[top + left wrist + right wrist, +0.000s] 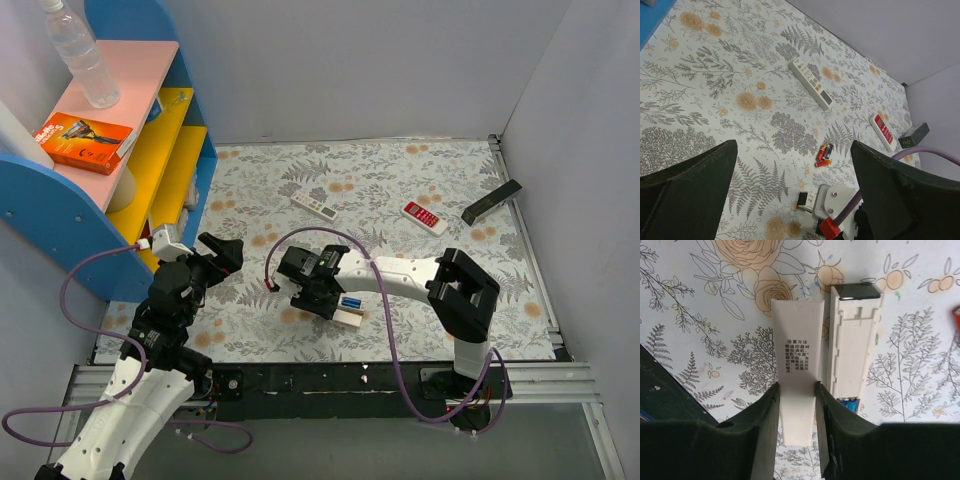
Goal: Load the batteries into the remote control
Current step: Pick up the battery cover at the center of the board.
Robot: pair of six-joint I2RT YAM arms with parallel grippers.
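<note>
The remote control (852, 350) lies back up on the floral mat, dark end to the left, its battery bay open. Blue batteries (850, 404) sit in the bay, partly hidden behind my finger. My right gripper (796, 405) is shut on the white back cover (796, 360), held beside the remote on its near side. In the top view the right gripper (318, 290) is over the remote (350, 312), and the batteries (350, 301) show blue. My left gripper (225, 252) hovers open and empty to the left. The left wrist view shows the remote's dark end (802, 199).
Red-orange pieces and a dark cylinder (824, 155) lie near the remote. A shorter white remote with buttons (314, 206), a red remote (424, 216) and a dark box (491, 202) lie farther back. A blue and yellow shelf (150, 170) stands at left.
</note>
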